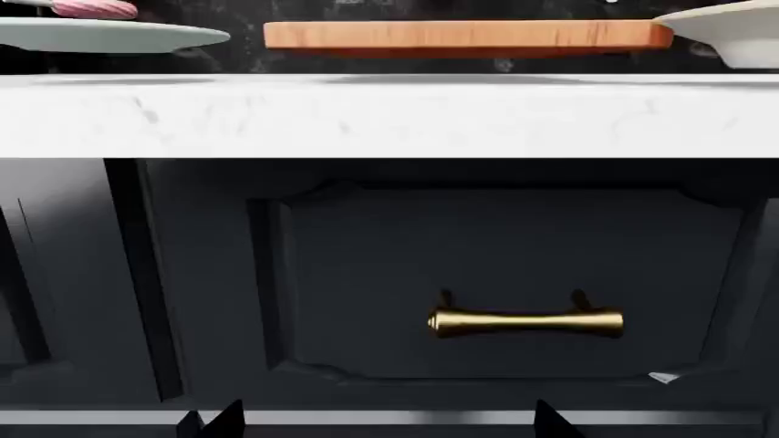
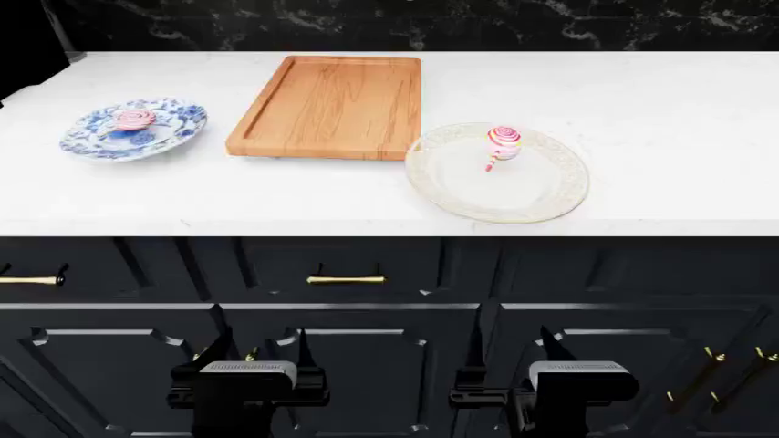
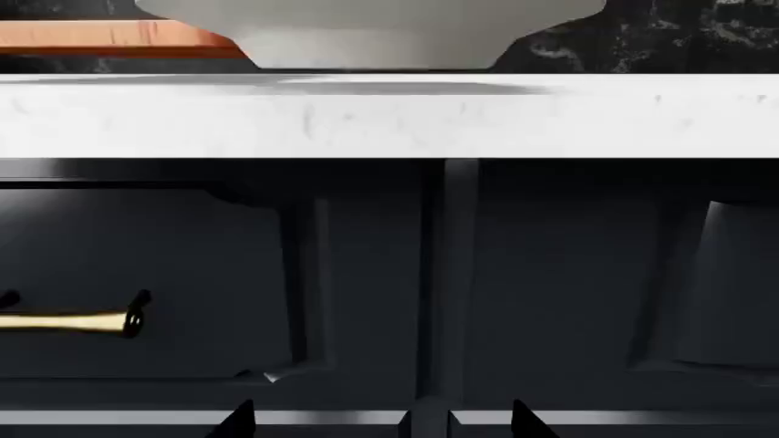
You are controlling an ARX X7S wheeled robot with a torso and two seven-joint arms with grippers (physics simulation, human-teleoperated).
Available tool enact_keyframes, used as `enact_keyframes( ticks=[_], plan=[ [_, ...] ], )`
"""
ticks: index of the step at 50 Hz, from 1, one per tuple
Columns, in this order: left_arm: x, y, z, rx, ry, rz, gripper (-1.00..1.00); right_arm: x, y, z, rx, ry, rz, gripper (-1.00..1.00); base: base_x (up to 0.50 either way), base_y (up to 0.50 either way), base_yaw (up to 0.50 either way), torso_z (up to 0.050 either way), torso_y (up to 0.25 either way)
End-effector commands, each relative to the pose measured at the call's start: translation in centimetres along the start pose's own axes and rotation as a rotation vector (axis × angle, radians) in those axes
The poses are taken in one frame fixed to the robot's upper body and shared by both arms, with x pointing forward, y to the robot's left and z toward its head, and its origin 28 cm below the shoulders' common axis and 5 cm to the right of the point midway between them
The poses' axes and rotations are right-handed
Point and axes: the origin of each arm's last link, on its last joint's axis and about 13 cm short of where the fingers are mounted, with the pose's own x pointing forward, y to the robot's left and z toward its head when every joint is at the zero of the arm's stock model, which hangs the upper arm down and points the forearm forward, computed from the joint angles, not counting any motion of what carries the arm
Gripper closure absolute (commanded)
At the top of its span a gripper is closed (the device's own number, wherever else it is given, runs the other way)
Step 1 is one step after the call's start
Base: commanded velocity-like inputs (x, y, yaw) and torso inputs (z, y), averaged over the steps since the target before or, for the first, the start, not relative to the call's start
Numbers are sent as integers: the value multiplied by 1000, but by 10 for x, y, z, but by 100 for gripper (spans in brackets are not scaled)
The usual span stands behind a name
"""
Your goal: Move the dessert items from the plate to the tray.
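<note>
A pink-and-white lollipop (image 2: pixel 133 118) lies on a blue-patterned plate (image 2: pixel 88 146) at the counter's left. A pink, yellow and red lollipop (image 2: pixel 503 140) lies on a cream plate (image 2: pixel 469 187) at the right. The orange-brown wooden tray (image 2: pixel 328 105) sits between them and holds nothing. My left gripper (image 2: pixel 262 342) and right gripper (image 2: pixel 512 345) are both open and empty, below the counter in front of the dark drawers. The left wrist view shows the left gripper (image 1: pixel 387 420), the tray's edge (image 1: pixel 469 35) and the pink lollipop (image 1: pixel 95 9). The right wrist view shows the right gripper (image 3: pixel 383 422) and the cream plate's underside (image 3: pixel 365 27).
The white marble counter (image 2: pixel 658 109) has a thick front edge (image 1: pixel 389 119) above both grippers. A dark drawer front with a brass handle (image 1: pixel 526 321) faces the left gripper. A black marble wall backs the counter.
</note>
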Motion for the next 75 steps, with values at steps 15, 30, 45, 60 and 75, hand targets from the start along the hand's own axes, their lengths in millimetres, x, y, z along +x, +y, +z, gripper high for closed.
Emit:
enact_keyframes(
  ticks=[15,30,45,60,75],
  plan=[
    [-1,1,-2,48,-2,-36,-100,4,-4,3,-38,-49,-36,-100,0,0,0,5,0],
    [-5,-1,17,33,-32,-115,-100,-7,1,53,-32,-140,30,-100,0,0,0,48,15],
    [4,17,194,76,-48,-265,-100,-8,-47,205,-26,33,-26,-100,0,0,0,50,1],
    [44,70,234,-107,314,-184,-100,25,-45,239,29,225,189,-100,139,85,0,37,1],
    [55,73,242,43,328,-193,-100,26,-43,258,-18,132,259,-100,489,382,0,0,0]
  ],
)
